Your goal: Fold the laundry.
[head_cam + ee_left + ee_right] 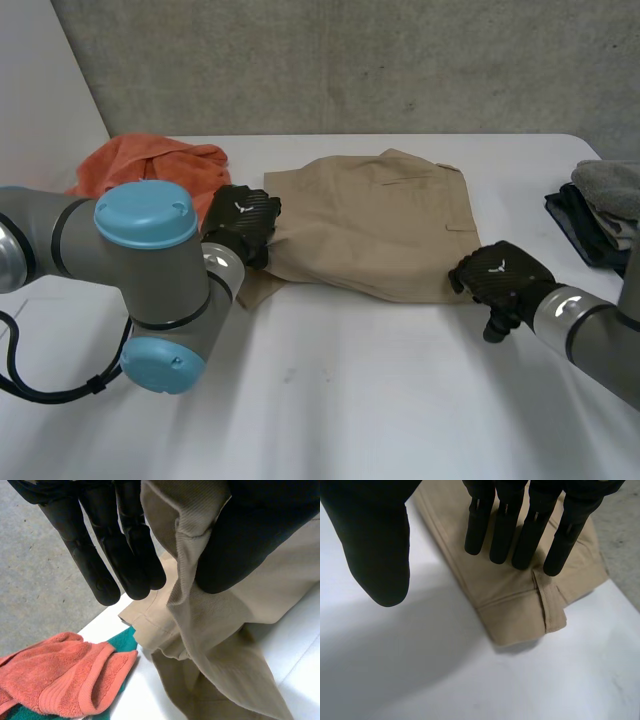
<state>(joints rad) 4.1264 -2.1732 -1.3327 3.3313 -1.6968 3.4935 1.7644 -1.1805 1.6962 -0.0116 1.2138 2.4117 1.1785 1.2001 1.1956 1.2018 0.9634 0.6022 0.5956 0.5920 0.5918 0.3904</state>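
**White bench, shorts in hand, most of the folding left**

Grey concrete wall backs a white bench in the head view. Tan shorts lie spread between the two hands. The left hand is at one side edge of the shorts and the right hand at the near corner opposite. An orange towel lies crumpled beyond the left hand. A pile of clothes sits beyond the right hand.

In the left wrist view, the left hand grasps the shorts, a hem pinched between fingers and thumb. Past the fingertips the towel rests on a green cloth.

In the right wrist view, the right hand is released. Its straight fingers are over the shorts' corner and its thumb is apart over bare bench.

The shorts look partly folded at most and the towel untouched, so much of the task seems to remain.
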